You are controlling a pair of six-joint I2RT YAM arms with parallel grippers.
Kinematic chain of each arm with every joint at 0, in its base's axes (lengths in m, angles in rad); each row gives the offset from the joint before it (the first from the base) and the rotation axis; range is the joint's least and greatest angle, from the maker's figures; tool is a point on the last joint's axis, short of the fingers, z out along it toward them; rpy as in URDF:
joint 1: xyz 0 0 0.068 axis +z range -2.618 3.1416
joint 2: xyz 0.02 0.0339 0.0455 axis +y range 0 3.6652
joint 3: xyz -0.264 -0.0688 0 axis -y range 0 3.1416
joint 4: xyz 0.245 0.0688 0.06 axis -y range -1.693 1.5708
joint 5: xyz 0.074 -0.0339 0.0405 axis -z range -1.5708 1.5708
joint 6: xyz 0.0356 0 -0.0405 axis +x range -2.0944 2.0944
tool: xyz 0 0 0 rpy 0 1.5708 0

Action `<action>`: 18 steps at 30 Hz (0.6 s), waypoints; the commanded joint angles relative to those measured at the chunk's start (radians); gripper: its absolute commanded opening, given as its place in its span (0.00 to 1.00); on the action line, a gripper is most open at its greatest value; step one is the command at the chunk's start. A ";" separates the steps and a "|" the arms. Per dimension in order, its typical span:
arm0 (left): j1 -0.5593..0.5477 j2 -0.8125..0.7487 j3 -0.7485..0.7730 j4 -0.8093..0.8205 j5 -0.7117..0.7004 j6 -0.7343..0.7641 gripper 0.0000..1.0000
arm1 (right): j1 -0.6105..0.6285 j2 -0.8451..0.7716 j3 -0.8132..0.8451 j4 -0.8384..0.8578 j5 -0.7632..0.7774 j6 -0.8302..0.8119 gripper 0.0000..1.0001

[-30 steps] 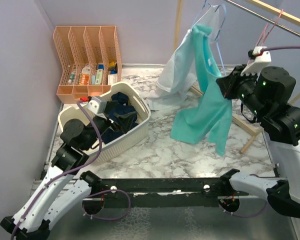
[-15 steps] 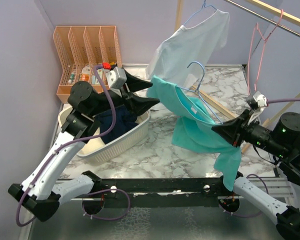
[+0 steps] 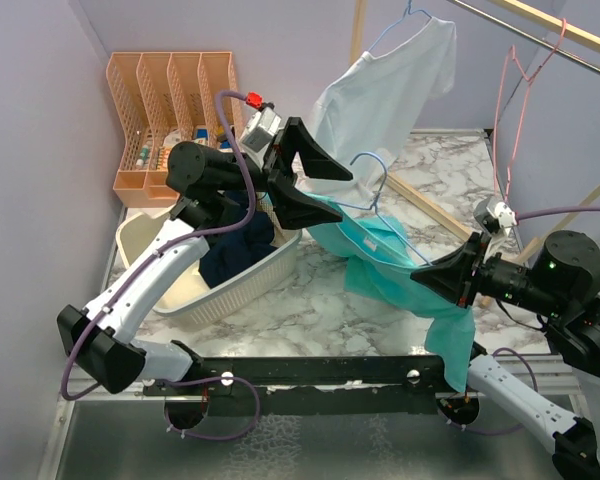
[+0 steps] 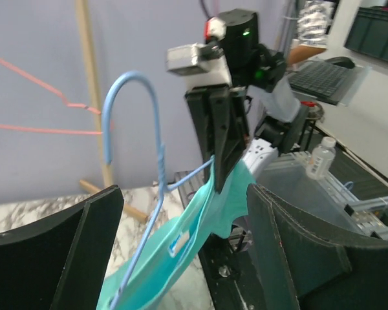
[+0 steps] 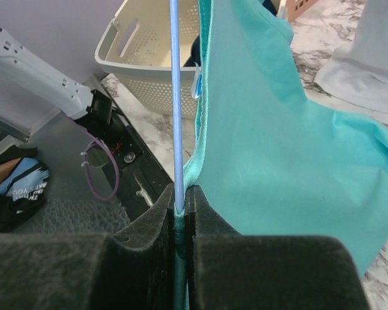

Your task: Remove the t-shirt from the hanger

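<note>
Just ahead of the wide-open left gripper [image 3: 345,195], the right gripper [image 3: 416,272] pinches hanger [image 5: 175,97] and, seemingly, teal t-shirt [image 3: 382,272]

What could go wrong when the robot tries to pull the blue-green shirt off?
1. The right pincer seems shut on the blue hanger and an edge of the teal t-shirt together, so pulling might stretch the cloth.
2. The open left pincer could close on hanger wire instead of the collar.

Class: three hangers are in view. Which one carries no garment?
The pink hanger at far right, a bare wire. The others, both blue, carry a white shirt and a teal t-shirt.
</note>
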 commanded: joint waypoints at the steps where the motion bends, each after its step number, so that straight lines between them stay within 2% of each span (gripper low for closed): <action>1: -0.042 0.048 0.067 0.134 0.089 -0.101 0.80 | 0.004 0.007 -0.021 0.131 -0.115 -0.002 0.01; 10: -0.089 0.112 0.057 0.121 0.108 -0.116 0.77 | 0.004 0.035 -0.013 0.185 -0.103 -0.011 0.01; 13: -0.103 0.129 0.068 0.123 0.101 -0.116 0.73 | 0.004 0.033 -0.031 0.191 -0.107 -0.008 0.01; 15: -0.114 0.143 0.078 0.128 0.092 -0.116 0.66 | 0.004 0.028 -0.053 0.194 -0.111 -0.005 0.01; 18: -0.131 0.171 0.096 0.137 0.090 -0.126 0.41 | 0.004 0.016 -0.085 0.197 -0.108 0.002 0.01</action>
